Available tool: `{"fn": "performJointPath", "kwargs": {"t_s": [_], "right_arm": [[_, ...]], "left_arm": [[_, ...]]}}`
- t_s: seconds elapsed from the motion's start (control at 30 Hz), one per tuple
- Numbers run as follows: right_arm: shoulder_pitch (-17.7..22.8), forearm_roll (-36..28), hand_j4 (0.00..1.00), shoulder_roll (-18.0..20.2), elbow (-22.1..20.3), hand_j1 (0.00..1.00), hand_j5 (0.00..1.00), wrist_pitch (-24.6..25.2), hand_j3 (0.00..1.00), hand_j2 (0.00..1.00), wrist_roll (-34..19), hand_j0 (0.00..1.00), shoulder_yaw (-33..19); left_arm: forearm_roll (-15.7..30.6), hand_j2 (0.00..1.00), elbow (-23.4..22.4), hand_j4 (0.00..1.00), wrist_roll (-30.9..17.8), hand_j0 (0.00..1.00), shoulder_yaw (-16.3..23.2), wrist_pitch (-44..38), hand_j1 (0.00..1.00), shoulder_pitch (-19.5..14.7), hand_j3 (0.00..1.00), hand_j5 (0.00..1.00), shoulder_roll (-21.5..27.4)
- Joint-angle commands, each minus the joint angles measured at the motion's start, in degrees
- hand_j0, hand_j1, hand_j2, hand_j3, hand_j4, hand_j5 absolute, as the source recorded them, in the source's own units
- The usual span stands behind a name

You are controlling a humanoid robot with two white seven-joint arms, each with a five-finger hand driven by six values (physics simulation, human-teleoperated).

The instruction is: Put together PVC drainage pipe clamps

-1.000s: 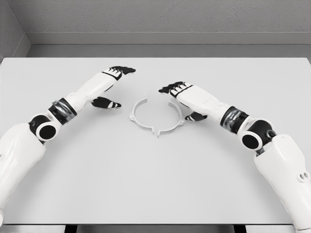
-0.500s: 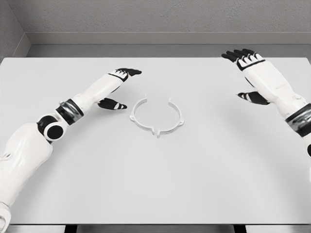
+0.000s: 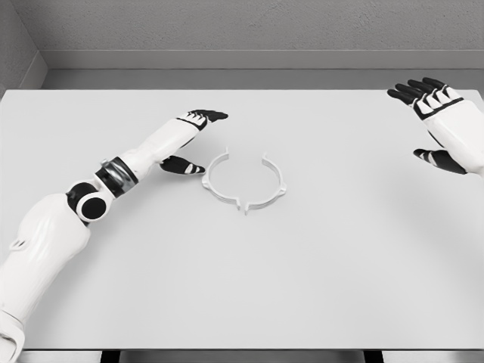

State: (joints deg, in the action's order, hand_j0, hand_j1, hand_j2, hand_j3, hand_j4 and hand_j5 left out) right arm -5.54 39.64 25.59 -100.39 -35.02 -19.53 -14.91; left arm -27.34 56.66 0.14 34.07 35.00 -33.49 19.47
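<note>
The white clamp ring (image 3: pixel 243 184) sits mid-table (image 3: pixel 227 287), untouched. Left hand (image 3: pixel 189 140) hovers just beside it, fingers loose and empty. Right hand (image 3: pixel 439 121) is spread wide near the far right corner.

A white table (image 3: pixel 318 287) filled most of the head view, its top smooth and matte, and its near edge was seen along the bottom of the picture, where dark gaps were shown beneath it. Behind the far edge a strip of grey floor (image 3: pixel 257 79) was seen, and it was met by a rough, speckled grey wall (image 3: pixel 249 24) along a pale skirting line. A second grey wall (image 3: pixel 13 47) was seen at the left, and a corner was formed where the two joined. The scene was lit evenly and softly, and only faint shadows were cast on the table. No window or lamp was shown.
</note>
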Motion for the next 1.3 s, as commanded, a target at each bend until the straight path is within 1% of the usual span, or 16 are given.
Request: {"fn": "performJointPath", "kwargs": {"t_s": [0.0, 0.9, 1.27], "right_arm": [[0.00, -0.44, 1.00, -0.02, -0.07, 1.00, 1.00, 0.02, 1.00, 1.00, 0.02, 1.00, 0.05], [-0.09, -0.35, 1.00, 0.07, 0.02, 1.00, 1.00, 0.02, 1.00, 1.00, 0.02, 1.00, -0.03], [0.00, -0.35, 1.00, 0.07, 0.02, 1.00, 1.00, 0.02, 1.00, 1.00, 0.02, 1.00, -0.03]], "left_arm": [[0.36, 1.00, 0.03, 1.00, 0.03, 1.00, -0.06, 0.00, 1.00, 0.00, 1.00, 1.00, -0.04], [0.09, 1.00, 0.82, 1.00, 0.03, 1.00, 0.03, 0.00, 1.00, 1.23, 1.00, 1.00, -1.36], [0.09, 1.00, 1.79, 1.00, 0.03, 1.00, 0.11, 0.00, 1.00, 1.93, 1.00, 1.00, -1.80]]}}
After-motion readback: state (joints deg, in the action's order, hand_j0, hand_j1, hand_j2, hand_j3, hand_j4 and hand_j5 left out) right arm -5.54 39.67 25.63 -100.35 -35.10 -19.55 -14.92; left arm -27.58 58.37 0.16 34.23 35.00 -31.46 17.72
